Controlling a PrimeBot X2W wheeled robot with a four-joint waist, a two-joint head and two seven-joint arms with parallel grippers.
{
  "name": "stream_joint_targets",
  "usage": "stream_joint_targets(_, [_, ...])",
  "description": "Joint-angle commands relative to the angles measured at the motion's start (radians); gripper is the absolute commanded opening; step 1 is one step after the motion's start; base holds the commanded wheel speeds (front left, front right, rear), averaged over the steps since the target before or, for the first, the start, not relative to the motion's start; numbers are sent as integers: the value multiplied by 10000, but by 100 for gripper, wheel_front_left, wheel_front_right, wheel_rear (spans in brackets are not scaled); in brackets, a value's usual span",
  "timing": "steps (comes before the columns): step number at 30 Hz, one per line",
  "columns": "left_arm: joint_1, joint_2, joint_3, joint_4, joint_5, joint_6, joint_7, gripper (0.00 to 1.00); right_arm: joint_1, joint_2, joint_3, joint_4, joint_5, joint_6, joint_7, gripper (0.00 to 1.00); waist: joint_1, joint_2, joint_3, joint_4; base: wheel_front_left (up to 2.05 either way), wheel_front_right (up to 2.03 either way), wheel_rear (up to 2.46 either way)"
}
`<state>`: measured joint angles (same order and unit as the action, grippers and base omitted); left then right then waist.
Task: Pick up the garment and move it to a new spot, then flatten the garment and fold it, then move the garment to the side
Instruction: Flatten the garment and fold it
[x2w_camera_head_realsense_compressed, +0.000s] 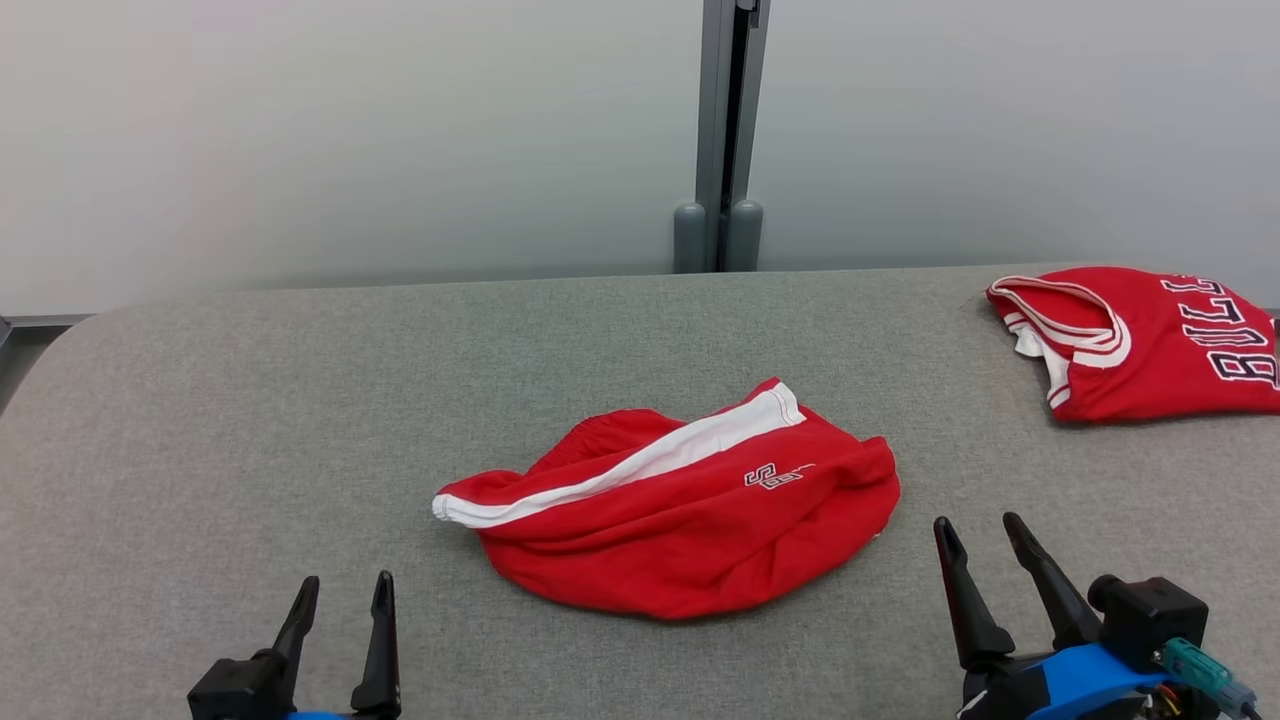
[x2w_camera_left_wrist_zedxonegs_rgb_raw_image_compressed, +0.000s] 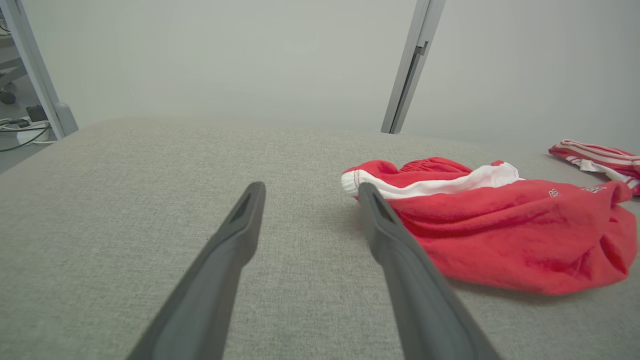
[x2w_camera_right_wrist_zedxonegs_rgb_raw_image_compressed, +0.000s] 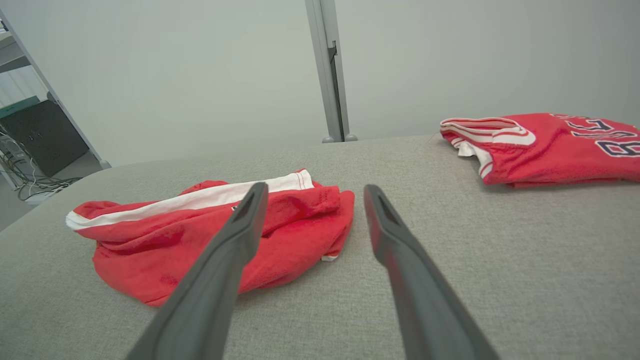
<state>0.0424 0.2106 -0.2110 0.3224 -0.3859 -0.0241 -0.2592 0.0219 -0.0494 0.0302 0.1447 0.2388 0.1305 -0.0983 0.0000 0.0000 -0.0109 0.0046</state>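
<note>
the crumpled red cloth shorts (x2w_camera_head_realsense_compressed: 680, 510) with a white stripe lie mid-way across the grey fabric counter (x2w_camera_head_realsense_compressed: 300, 400), ungrasped. the left end effector (x2w_camera_head_realsense_compressed: 346, 580) and right end effector (x2w_camera_head_realsense_compressed: 975, 522) hover nearby, both spread and empty. the first pick-up seems pending; next, each likely must reach in and pinch an edge.

Red garment (x2w_camera_head_realsense_compressed: 680, 540) with a white stripe; red jersey (x2w_camera_head_realsense_compressed: 1150, 350) with white trim, dark lettering; grey tabletop (x2w_camera_head_realsense_compressed: 300, 400)
</note>
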Motion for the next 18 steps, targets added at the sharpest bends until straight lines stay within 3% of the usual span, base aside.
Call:
stream_joint_targets(1, [-166,-18,-69,-13,65,38,46,100,-44,-23,36,2,30,5,-40,100,0,0,8,-20,0,0,0])
stream_joint_targets(9, [-559,-144,-156,-23,-475,-215,913,100,-5,-23,74,-75,0,5,8,100,0,0,57,-30,0,0,0])
stream_joint_targets(18, [-2405,-440,181,1174,-1655,-162,3069,100,-359,-23,369,-223,-66,5,87,100,0,0,692,-334,0,0,0])
